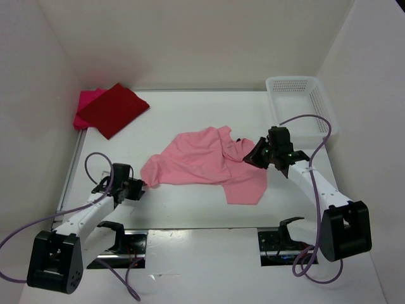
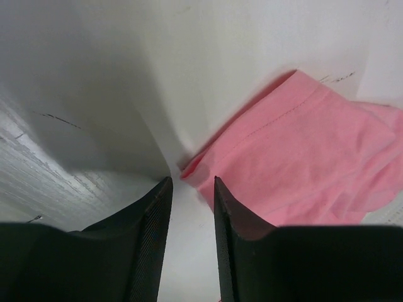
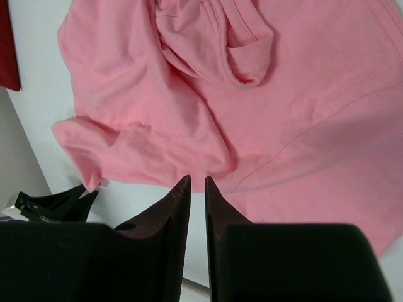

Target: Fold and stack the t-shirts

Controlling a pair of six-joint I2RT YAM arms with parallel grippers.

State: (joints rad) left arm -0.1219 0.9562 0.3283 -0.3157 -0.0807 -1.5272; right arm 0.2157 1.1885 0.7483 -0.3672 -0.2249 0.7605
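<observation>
A light salmon-pink t-shirt (image 1: 202,161) lies crumpled in the middle of the table. Its hemmed corner (image 2: 296,145) shows in the left wrist view. My left gripper (image 1: 140,188) is low at that left corner, open, with bare table between its fingers (image 2: 192,182) and the cloth tip just ahead. My right gripper (image 1: 253,155) hovers over the shirt's right side; its jaws (image 3: 196,181) stand a narrow gap apart at the cloth's edge (image 3: 208,126), holding nothing. At the back left, a folded dark red t-shirt (image 1: 114,109) rests on a magenta-pink t-shirt (image 1: 87,104).
A white mesh basket (image 1: 300,104) stands at the back right corner. White walls enclose the table on the left, back and right. The two arm bases sit at the near edge.
</observation>
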